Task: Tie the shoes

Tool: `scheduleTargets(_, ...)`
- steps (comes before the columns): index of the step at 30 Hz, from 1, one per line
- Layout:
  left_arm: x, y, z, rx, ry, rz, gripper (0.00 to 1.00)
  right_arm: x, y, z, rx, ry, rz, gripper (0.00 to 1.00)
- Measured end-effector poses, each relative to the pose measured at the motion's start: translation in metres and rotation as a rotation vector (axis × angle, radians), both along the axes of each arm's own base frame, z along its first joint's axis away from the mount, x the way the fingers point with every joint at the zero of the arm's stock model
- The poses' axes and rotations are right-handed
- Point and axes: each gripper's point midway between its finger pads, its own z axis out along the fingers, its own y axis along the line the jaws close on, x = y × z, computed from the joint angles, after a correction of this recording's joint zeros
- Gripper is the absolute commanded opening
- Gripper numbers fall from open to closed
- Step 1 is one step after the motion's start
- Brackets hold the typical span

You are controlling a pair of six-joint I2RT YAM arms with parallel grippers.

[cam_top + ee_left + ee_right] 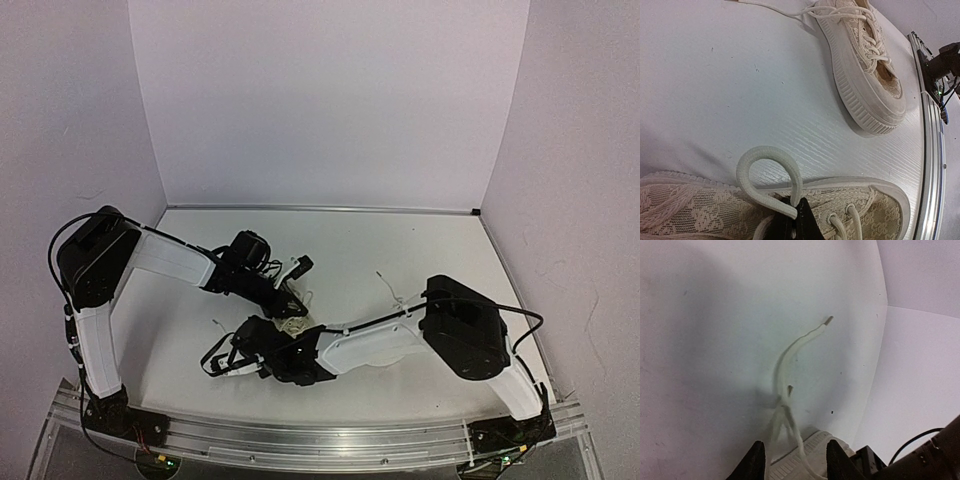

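Left tool point(791, 222) clamped shut, tips barely visible; right tool point(795, 461) parted, seemingly halfway.

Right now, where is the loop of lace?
In the left wrist view, the lace loop stands bottom centre, pinched by the left gripper above the near shoe.

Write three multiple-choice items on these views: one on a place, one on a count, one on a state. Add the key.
1. In the left wrist view, where does the far shoe lie relative to the near shoe?
A. stacked on it
B. touching its toe
C. apart from it, toward the upper right

2. How many shoes show in that view?
A. one
B. two
C. three

3. The left gripper is:
A. shut on a lace loop
B. wide open
C. shut on a sole

Key:
1 C: bare table lies between them.
2 B: one shoe lies along the bottom edge and one at the top right.
3 A: the dark fingertips pinch the base of the loop.
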Motion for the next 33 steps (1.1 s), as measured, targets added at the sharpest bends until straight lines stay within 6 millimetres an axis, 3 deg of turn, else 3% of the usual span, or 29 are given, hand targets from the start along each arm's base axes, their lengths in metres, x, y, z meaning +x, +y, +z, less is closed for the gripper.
scheduleTargets(3,0.0,0.0,0.0,0.001,-0.001,-0.002,0.0,0.002,-0.003,-0.016,-0.03,0.004,0.0,0.39)
scheduleTargets(12,0.0,0.001,-0.001,0.002,-0.001,-0.003,0.0,0.021,0.003,-0.017,-0.011,0.003,-0.017,0.37)
scheduleTargets(23,0.0,0.001,-0.001,0.001,0.005,-0.003,0.0,0.027,0.017,-0.026,0.008,0.001,-0.002,0.02)
scheduleTargets(29,0.0,0.001,-0.001,0.004,0.008,-0.003,0.0,0.025,0.012,-0.03,0.027,0.029,-0.015,0.0)
scheduleTargets(33,0.0,0.001,-0.001,0.005,0.01,-0.004,0.0,0.016,0.002,-0.021,0.057,0.079,-0.018,0.0)
